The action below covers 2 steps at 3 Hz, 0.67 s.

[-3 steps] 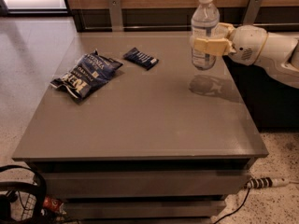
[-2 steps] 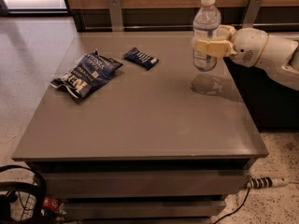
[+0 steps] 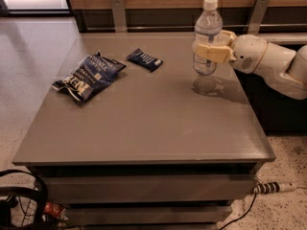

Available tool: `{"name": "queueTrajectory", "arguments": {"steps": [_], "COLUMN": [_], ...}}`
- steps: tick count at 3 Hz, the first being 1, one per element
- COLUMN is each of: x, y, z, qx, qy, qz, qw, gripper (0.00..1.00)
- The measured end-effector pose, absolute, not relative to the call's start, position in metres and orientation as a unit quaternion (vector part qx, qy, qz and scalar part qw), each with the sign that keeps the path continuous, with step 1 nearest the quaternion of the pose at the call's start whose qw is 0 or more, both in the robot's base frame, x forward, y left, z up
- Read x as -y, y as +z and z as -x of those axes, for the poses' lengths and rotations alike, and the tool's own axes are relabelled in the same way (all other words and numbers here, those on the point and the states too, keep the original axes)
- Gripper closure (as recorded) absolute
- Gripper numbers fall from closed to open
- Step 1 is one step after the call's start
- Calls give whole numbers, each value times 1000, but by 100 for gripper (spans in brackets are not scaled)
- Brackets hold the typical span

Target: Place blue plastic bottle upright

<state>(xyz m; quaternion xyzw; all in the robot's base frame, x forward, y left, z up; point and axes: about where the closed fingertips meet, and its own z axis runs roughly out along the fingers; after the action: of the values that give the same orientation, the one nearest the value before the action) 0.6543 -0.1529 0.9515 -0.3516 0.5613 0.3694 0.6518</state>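
Observation:
The blue plastic bottle [image 3: 207, 28] is clear with a white cap and a pale label. It stands upright near the far right of the grey table [image 3: 144, 123]. Its base hangs just above the tabletop, over its own shadow. My gripper [image 3: 207, 52] reaches in from the right and is shut on the bottle's middle, with a beige finger [image 3: 214, 53] across the label. The white arm [image 3: 268, 61] extends off the right edge.
A large dark blue snack bag [image 3: 88, 75] lies at the table's left. A small dark blue packet [image 3: 144, 59] lies at the back centre. A wooden wall with metal brackets runs behind the table. Cables and a power strip [image 3: 271, 188] lie on the floor.
The gripper has lowered the upright bottle slightly toward the tabletop, with a small sideways drift. The bag and packet have not moved.

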Motion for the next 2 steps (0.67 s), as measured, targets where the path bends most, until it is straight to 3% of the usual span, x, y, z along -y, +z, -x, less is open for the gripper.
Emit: {"name": "queueTrajectory", "arguments": {"steps": [2], "x": [142], "y": [932], "z": [-652], "qx": [-571], "qy": [374], "qz": [351], "qw": [641], "gripper": [100]}}
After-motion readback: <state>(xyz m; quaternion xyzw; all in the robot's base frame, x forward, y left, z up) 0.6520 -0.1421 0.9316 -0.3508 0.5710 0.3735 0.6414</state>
